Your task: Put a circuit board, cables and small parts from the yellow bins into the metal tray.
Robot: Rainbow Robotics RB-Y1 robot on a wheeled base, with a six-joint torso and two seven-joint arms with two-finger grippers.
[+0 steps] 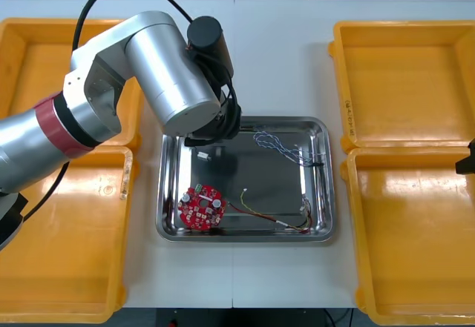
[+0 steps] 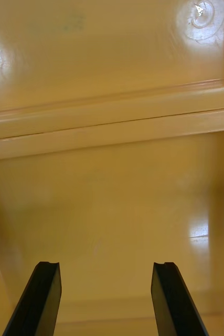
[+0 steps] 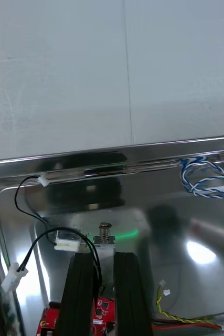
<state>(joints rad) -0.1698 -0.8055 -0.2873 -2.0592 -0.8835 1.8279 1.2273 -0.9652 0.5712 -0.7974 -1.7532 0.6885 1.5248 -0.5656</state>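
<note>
Where the light table point(image 1: 282, 60) carries 4 yellow bins point(image 1: 404, 82), 2 at each side, a shiny metal tray point(image 1: 245, 236) lies between them, with bare table beyond its far rim. Left gripper point(image 3: 105, 257): low in the tray's far left corner, clenched on a small metal part point(image 3: 105, 237) trailing a black cable point(image 3: 33, 215). Right gripper point(image 2: 107, 270): fingers spread over a right-hand bin's floor. Round red circuit board point(image 1: 200, 207): tray's near left corner. Blue and white cable point(image 1: 271, 144): far right; red and yellow cable point(image 1: 267, 216): near rim.

The silver left arm point(image 1: 163, 67) covers the corner of the shiny metal tray point(image 1: 245, 236) around the left gripper point(image 3: 105, 255). Its black fingers point(image 3: 80, 289) grip the small metal part point(image 3: 104, 236) by its sides and hide much of the round red circuit board point(image 3: 50, 318).
</note>
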